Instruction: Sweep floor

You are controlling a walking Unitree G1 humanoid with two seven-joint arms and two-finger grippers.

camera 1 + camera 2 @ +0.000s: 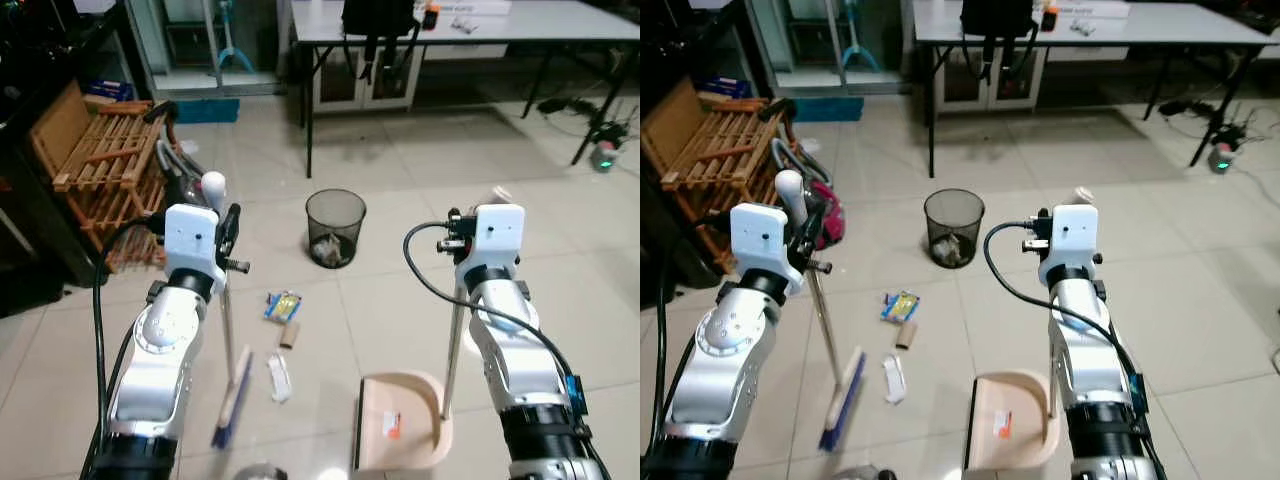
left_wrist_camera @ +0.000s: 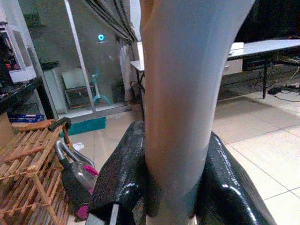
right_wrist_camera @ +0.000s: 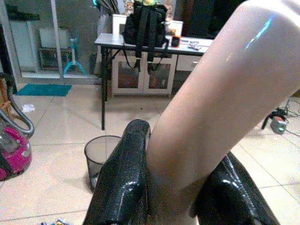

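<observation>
The left gripper (image 2: 176, 187) clamps a pale broom handle (image 2: 187, 93) between its two glossy black fingers (image 2: 119, 180), the handle rising through the centre of the frame to its top edge. At lower left, a wooden slatted rack (image 2: 26, 173) stands on the tiled floor (image 2: 262, 140) beside a grey and pink vacuum cleaner (image 2: 77, 180). Behind them, a teal mat (image 2: 86, 125) lies before a glass door (image 2: 70, 61). At right, a white table (image 2: 262, 47) on dark legs stretches toward the frame's edge.
</observation>
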